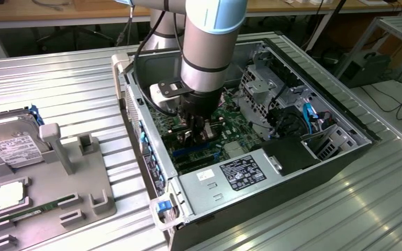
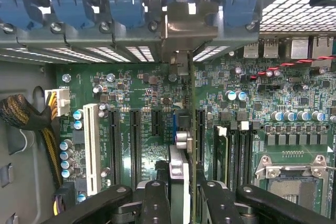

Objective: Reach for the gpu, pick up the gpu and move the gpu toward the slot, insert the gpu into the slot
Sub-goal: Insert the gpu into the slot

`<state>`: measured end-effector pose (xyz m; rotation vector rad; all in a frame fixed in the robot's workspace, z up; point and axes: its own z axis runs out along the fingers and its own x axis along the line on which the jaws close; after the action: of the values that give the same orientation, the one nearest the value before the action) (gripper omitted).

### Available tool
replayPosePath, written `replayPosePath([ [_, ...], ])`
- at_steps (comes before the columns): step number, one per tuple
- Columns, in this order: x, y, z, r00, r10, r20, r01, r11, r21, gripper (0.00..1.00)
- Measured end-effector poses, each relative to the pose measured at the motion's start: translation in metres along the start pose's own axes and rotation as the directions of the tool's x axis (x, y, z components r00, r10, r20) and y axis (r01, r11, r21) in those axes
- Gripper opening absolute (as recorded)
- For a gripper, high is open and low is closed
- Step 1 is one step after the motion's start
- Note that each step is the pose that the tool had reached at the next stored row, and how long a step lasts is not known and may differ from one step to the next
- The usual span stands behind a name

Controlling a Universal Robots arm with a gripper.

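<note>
Wrist view: jaws clamped on the gpu (image 2: 192, 145), held edge-on just above the motherboard (image 2: 294, 103), insertion step; next it likely needs square alignment over the slot (image 2: 175, 124).

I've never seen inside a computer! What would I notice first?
The big silver-grey robot arm reaching down into the open black computer case. Its black gripper holds a thin dark circuit card edge-on above the green motherboard. A boxy silver hard drive sits at the exterior view's left.
</note>
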<state>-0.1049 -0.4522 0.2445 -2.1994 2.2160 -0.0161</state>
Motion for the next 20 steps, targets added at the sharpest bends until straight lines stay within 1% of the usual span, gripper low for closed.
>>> replayPosePath([
  [13,0.0,-0.0001,0.0004,1.0,0.004,0.0,-0.004,1.0,0.0,0.28],
  [20,0.0,-0.0001,0.0009,0.9999,0.017,-0.0003,-0.017,0.9999,0.0001,0.28],
])
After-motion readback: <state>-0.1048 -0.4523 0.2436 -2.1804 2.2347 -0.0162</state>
